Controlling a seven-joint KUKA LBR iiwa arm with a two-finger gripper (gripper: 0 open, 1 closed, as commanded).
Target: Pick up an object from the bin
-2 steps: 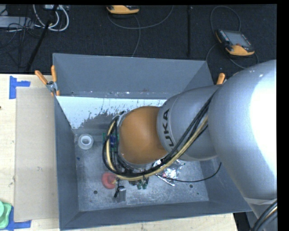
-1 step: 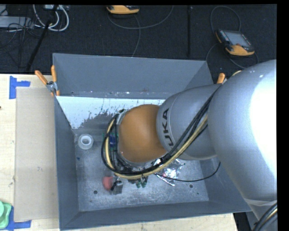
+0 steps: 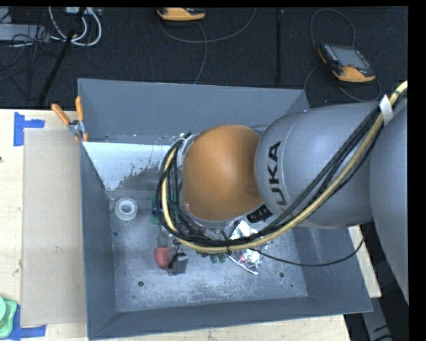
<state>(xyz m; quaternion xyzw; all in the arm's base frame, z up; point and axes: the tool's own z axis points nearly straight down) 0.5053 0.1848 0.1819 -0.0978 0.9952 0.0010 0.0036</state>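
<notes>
Camera view: hand (image 3: 177, 264) just beside sm. red lump (image 3: 162, 256), axis unclear.

This is looking like a robotics lab or test cell rather than a home or shop. An industrial arm (image 3: 319, 166) with an orange cover (image 3: 216, 173) and bundled cables (image 3: 168, 193) is leaning into a grey metal bin (image 3: 200, 106), its gripper (image 3: 177, 264) hanging low inside. Beyond the bin's far wall, well behind the gripper, loose cords (image 3: 80, 26) are trailing over dark carpet (image 3: 233, 46). An orange-and-black handheld unit (image 3: 346, 63) is lying far off to the gripper's right, and a second such unit (image 3: 180, 12) is lying straight beyond it.
</notes>
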